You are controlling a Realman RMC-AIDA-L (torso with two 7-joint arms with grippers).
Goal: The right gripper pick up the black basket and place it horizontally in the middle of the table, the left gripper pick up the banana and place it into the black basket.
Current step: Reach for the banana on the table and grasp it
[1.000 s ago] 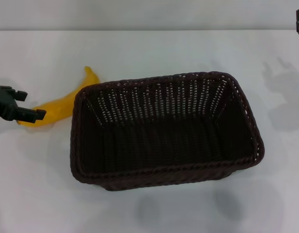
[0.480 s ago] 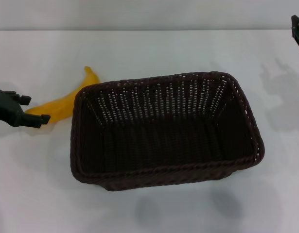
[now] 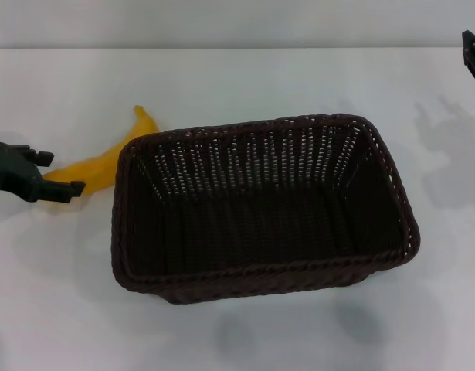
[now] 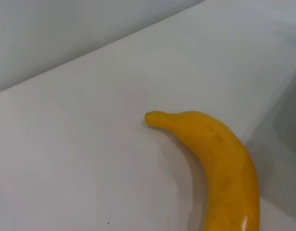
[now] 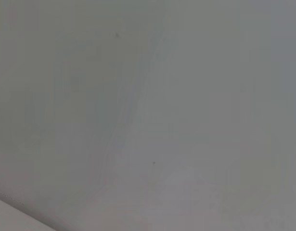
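Observation:
The black basket (image 3: 260,209) lies lengthwise across the middle of the white table (image 3: 245,85), open side up and empty. The yellow banana (image 3: 107,163) lies on the table just left of the basket, its far tip pointing toward the back; the left wrist view shows it close up (image 4: 220,159). My left gripper (image 3: 60,173) is low at the left edge, open, with its two fingers on either side of the banana's near end. Only a small part of my right gripper (image 3: 473,51) shows at the far right edge, well away from the basket.
The table's back edge meets a grey wall (image 3: 237,23). The right wrist view shows only plain grey surface. Bare tabletop lies in front of the basket and to its right.
My left gripper has moved a little to the right, further over the banana's near end. The right gripper has shifted slightly at the frame's edge. Basket and banana have not moved.

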